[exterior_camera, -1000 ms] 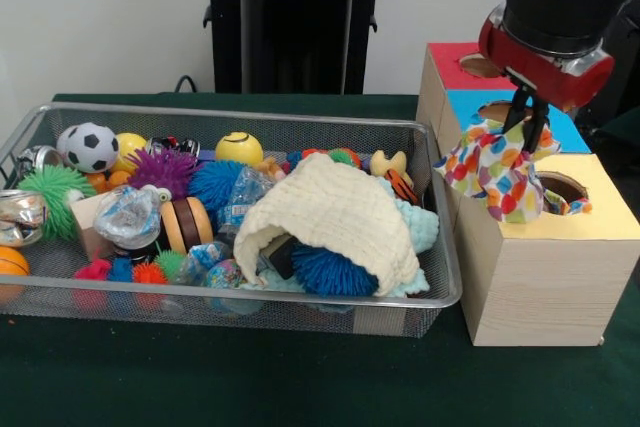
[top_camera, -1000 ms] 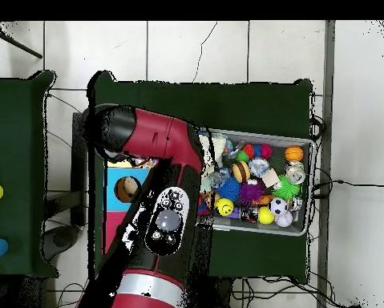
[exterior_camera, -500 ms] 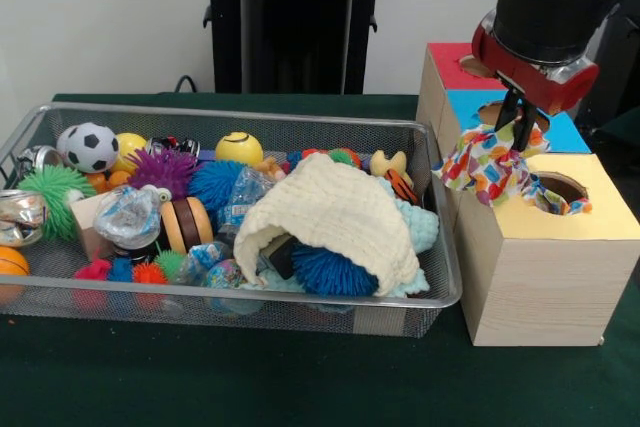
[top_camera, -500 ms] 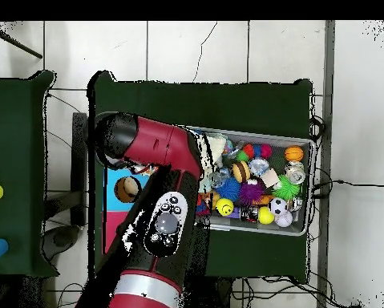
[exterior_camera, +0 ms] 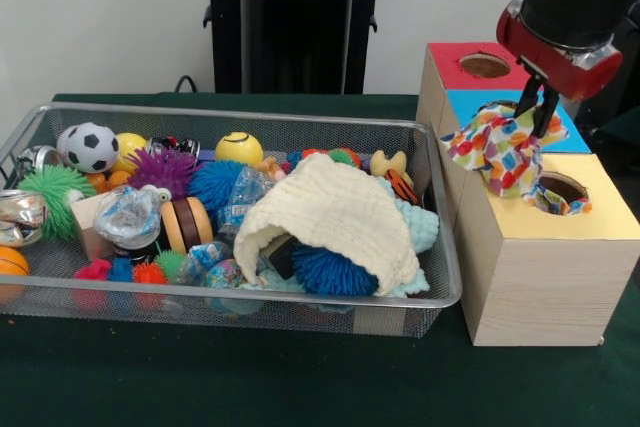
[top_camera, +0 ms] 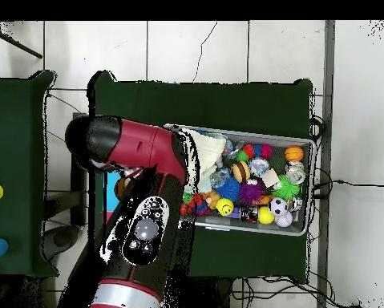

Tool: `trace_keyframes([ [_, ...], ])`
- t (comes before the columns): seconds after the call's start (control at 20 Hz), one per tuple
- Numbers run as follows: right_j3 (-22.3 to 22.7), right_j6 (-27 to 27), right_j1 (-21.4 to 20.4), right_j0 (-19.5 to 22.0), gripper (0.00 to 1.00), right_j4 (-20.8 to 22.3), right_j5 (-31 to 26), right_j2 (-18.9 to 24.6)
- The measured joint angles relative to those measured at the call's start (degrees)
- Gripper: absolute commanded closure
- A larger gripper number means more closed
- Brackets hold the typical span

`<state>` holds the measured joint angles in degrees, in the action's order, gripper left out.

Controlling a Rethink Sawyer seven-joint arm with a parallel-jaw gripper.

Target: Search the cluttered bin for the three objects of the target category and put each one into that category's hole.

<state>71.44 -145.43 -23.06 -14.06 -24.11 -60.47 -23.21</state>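
Right now the pincer [exterior_camera: 538, 107] pinches a dotted cloth [exterior_camera: 497, 145] by its top, hanging just left of the yellow box's hole [exterior_camera: 561, 187]. It looks light and floppy, so a bunched fold holds best

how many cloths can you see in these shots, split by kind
printed cloths: 2 (held printed cloth in the gripper, tucked printed cloth poking from the yellow box's hole)
cream waffle cloth: 1
mint waffle cloth: 1
total: 4
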Motion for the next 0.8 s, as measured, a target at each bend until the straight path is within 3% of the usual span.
trace_keyframes([
  [0.55,-8.4,-1.7,3.0,1.3,1.00,-1.1,-0.3,-0.9],
  [0.8,-13.6,-2.4,5.5,2.7,1.00,-2.6,-3.0,-0.9],
])
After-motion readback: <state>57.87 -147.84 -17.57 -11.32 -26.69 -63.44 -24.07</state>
